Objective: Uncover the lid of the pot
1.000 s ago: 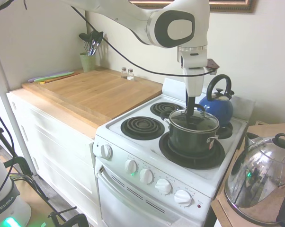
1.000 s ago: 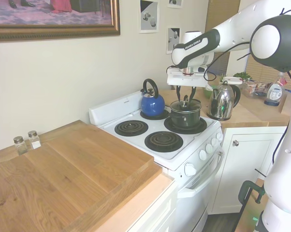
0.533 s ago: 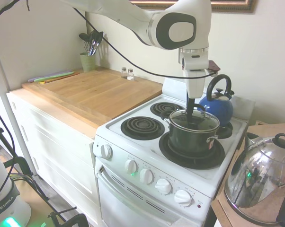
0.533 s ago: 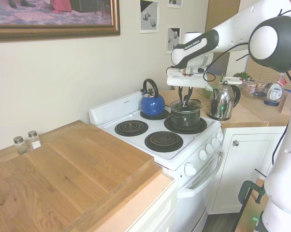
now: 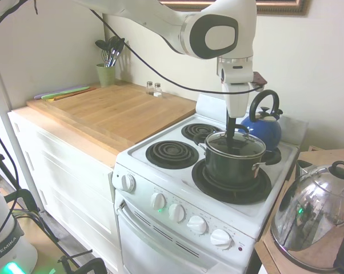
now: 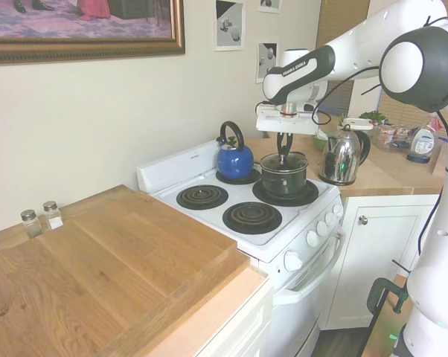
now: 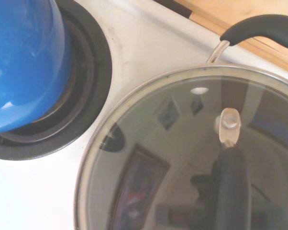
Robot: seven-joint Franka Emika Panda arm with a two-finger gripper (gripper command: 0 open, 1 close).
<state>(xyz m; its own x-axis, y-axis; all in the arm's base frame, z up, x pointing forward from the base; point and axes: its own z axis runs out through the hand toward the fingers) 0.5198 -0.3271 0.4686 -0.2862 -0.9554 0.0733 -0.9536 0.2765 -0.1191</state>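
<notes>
Here, in the first exterior view, the white arm is reaching down over the stove [image 5: 178, 182], and the gripper [image 5: 231, 129] is hanging right over the glass lid [image 5: 235, 144], which is sitting on the dark pot [image 5: 234, 162] on the front right burner. The jaws are reading as one dark column at the lid's black arched handle; from this side I cannot tell whether they are pinching it. A blue kettle [image 5: 262, 127] is standing just behind the pot, and a shiny steel kettle [image 5: 312, 220] is resting on the worktop [image 5: 326, 160] to the right.

In the second exterior view, the gripper [image 6: 283, 146] is coming down at the centre of the lid [image 6: 284, 160], and the jaws are looking drawn close together about the handle, apparently gripping it, though they are small here. The pot [image 6: 284, 177] is sitting between the blue kettle [image 6: 234, 159] and the steel kettle [image 6: 341, 155].

In the wrist view, the lid [image 7: 192, 158] is filling the lower right of the picture, its glass reflecting the room, its metal rim lying flush on the pot, with the handle's steel post [image 7: 227, 125] showing.

Judging by its make, the lid is likely stiff, moderately heavy, smooth and breakable. The arched handle is the sensible place to hold, at its middle so the lid is hanging level; a straight lift should be clearing the rim without knocking the blue kettle.
</notes>
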